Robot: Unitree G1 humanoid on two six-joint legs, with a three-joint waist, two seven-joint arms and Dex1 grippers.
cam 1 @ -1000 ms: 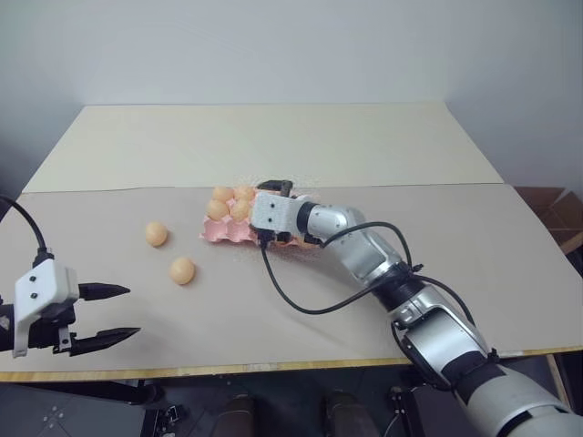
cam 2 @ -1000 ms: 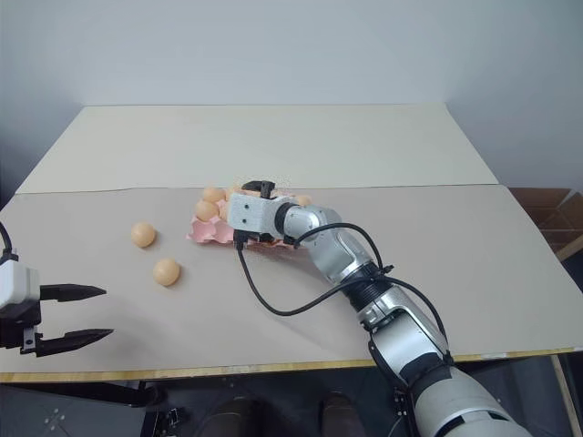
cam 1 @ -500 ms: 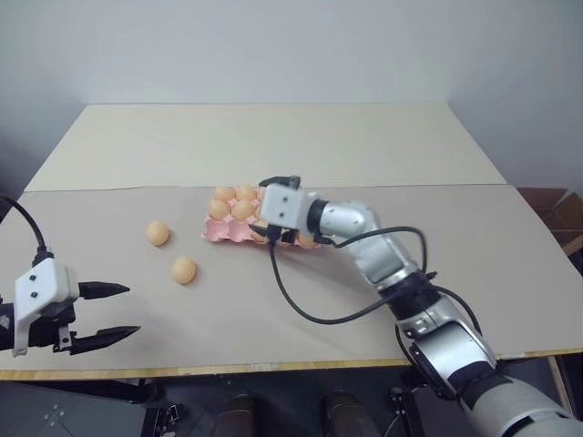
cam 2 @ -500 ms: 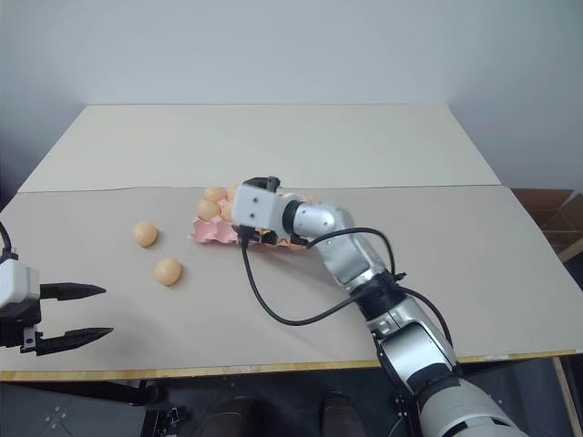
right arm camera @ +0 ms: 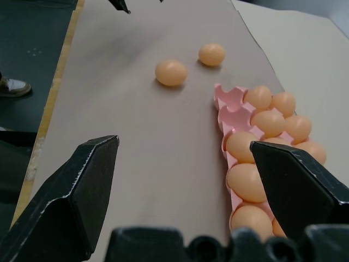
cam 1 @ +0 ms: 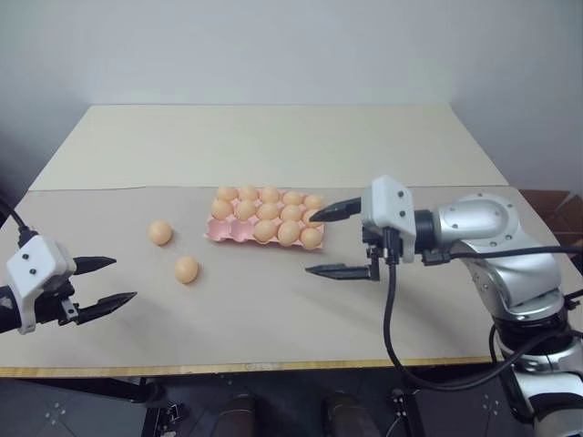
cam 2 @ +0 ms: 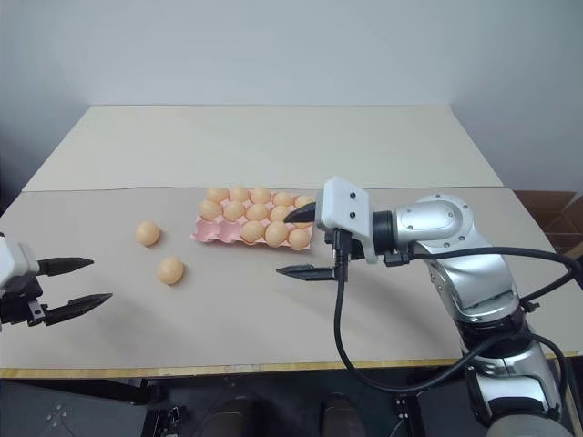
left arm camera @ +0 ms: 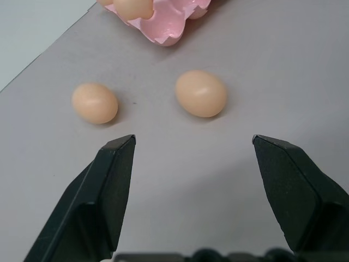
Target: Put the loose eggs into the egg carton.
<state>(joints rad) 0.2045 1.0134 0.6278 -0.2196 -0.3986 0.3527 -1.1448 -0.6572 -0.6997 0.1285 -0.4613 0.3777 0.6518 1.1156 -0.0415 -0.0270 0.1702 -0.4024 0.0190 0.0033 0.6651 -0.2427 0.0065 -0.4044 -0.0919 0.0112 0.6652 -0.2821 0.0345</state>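
Pink egg carton [cam 1: 264, 221] sits mid-table, nearly full; two loose eggs [cam 1: 186, 269] lie at its eight o'clock. Both the left gripper [cam 1: 102, 284] and right gripper [cam 1: 330, 241] are spread, empty. Approach the nearer egg squarely, close gently, and avoid rolling it.

Silver-jointed right arm [cam 1: 492, 238] with white wrist housing, looping black cable and tapered black fingers [cam 1: 339, 270] (left alike).

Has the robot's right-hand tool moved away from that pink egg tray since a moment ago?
Yes. The right tool has pulled back off the pink moulded egg tray toward the robot's right, open.
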